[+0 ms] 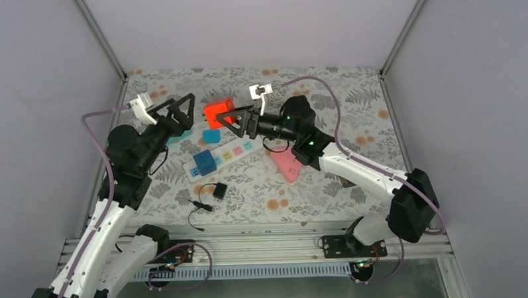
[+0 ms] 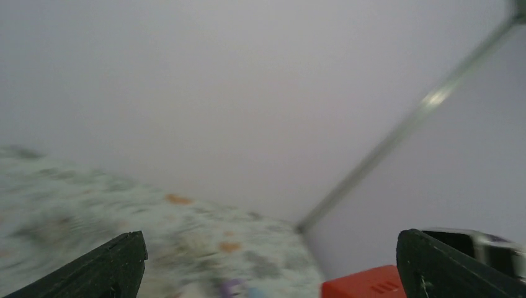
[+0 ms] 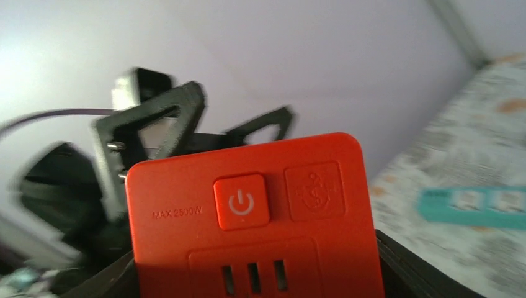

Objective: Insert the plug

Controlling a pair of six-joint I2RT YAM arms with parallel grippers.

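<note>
on the flower-printed cloth (image 1: 353, 119), boxed in by plain pale walls (image 1: 244, 24) and metal corner posts (image 1: 403, 31), lie a white power strip (image 1: 238, 148) carrying a blue cube (image 1: 204, 162), and a black plug (image 1: 218, 191) with its cord. right gripper (image 1: 232, 120) grasps the orange socket cube (image 1: 218, 113), lifted. left gripper (image 1: 188, 112) released, just beside it.

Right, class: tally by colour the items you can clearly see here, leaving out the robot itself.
Orange socket cube: 1
Teal pieces: 2
Blue adapter: 1
White power strip: 1
Pink piece: 1
Black plug: 1
Total: 7
</note>
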